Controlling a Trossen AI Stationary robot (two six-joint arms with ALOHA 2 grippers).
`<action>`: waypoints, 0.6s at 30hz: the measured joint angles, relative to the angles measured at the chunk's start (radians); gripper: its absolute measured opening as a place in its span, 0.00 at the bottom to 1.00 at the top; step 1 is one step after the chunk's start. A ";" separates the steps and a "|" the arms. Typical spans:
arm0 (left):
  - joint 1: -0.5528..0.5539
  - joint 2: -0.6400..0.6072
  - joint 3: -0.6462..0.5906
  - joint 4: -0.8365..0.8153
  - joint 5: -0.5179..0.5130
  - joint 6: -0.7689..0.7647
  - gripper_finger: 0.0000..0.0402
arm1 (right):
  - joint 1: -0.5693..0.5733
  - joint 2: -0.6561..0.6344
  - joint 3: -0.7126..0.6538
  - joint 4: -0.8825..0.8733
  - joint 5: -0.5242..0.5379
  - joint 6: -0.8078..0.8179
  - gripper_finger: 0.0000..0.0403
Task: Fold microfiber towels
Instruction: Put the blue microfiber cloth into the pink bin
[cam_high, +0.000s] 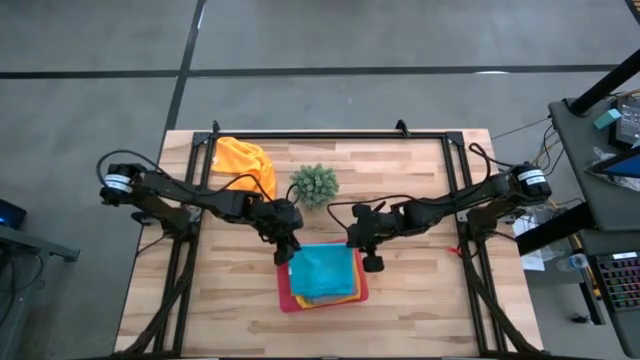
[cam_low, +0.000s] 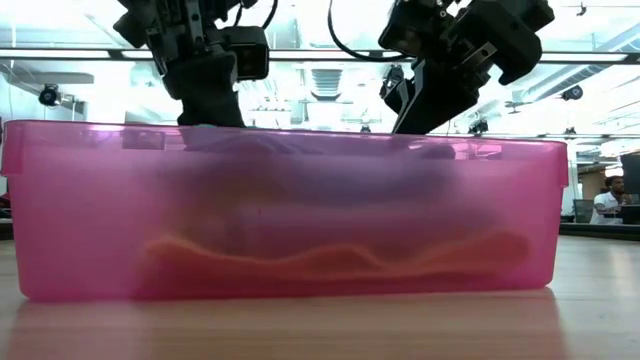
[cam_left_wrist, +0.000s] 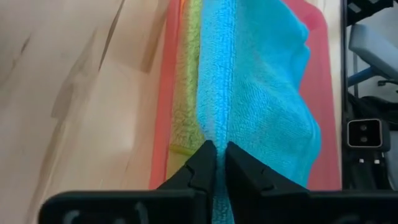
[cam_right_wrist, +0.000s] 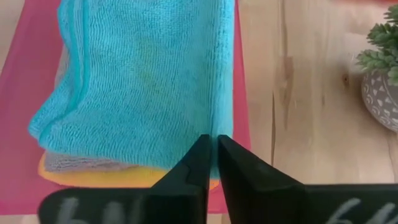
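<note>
A pink tray (cam_high: 285, 301) near the table's front holds a stack of folded microfiber towels. The light blue towel (cam_high: 322, 270) lies on top, over lime green (cam_left_wrist: 186, 93), grey (cam_right_wrist: 74, 163) and yellow (cam_right_wrist: 93, 178) ones. My left gripper (cam_high: 284, 255) is at the blue towel's left edge and shut on it. My right gripper (cam_high: 372, 264) is at its right edge, fingers nearly together. An orange towel (cam_high: 245, 160) lies bunched on the table at the far left. My left gripper pinches the blue towel's left edge (cam_left_wrist: 217, 134) between its two fingertips, slanting down from the table's left side. The edge stands up as a ridge running away from the fingers; the rest of the towel lies on the stack. My right gripper has its fingertips (cam_right_wrist: 202, 146) over the blue towel's right edge (cam_right_wrist: 219, 121), slanting down from the right. They pinch the cloth. The towel stands up in a ridge there.
A small spiky green plant (cam_high: 314, 185) in a patterned pot stands just beyond the tray, between the two arms. The tray's walls (cam_low: 280, 220) rise around the stack. Bare wooden tabletop lies to the left, to the right and in front of the tray.
</note>
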 joint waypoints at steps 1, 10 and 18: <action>0.000 0.000 -0.002 -0.006 0.000 0.000 0.05 | 0.000 0.000 0.000 -0.001 0.000 0.004 0.08; 0.000 -0.006 0.004 -0.020 0.001 0.008 0.34 | 0.000 -0.008 0.026 -0.038 0.047 0.016 0.29; -0.019 -0.038 0.050 -0.132 -0.002 0.078 0.50 | 0.004 -0.009 0.070 -0.116 0.060 0.070 0.36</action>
